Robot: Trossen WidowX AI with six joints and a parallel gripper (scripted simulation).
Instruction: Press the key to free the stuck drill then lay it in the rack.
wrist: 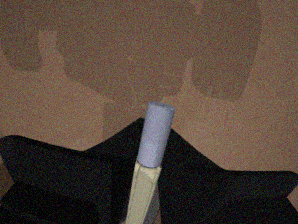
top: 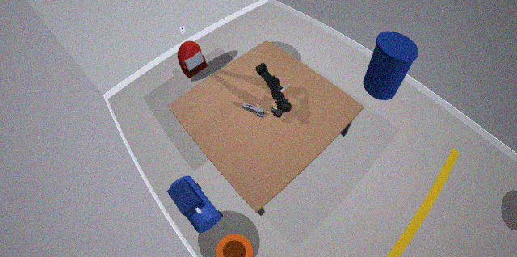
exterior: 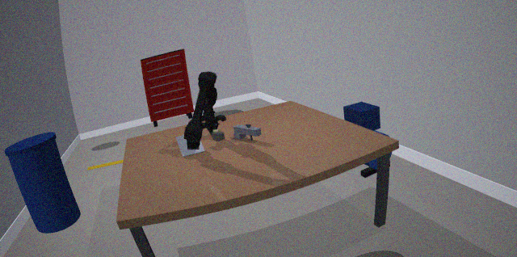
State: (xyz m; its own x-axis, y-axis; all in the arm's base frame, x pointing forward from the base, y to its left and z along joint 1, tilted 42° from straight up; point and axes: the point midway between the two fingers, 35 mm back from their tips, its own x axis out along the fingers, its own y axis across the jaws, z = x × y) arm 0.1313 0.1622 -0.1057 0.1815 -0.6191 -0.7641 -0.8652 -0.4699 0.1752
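My gripper (top: 275,111) (exterior: 214,130) (wrist: 150,125) is low over the table, shut on the drill. The drill (wrist: 156,135) shows in the wrist view as a pale blue cylinder with a cream part behind it, between the dark fingers. A small dark grey block (top: 273,111) (exterior: 218,136) is right at the gripper; whether they touch I cannot tell. A long grey fixture (top: 254,110) (exterior: 247,131) stands a short way beside it, with a small dark piece on top in the exterior view. Which of these is the rack, and where the key is, I cannot tell.
The arm's base stands on a pale plate (exterior: 182,145) on the wooden table (top: 258,160) (exterior: 323,144). Off the table are a blue barrel (top: 388,69) (exterior: 44,188), a red cabinet (exterior: 167,87) and a blue object (top: 195,204) on the floor. Arm shadows cross the tabletop.
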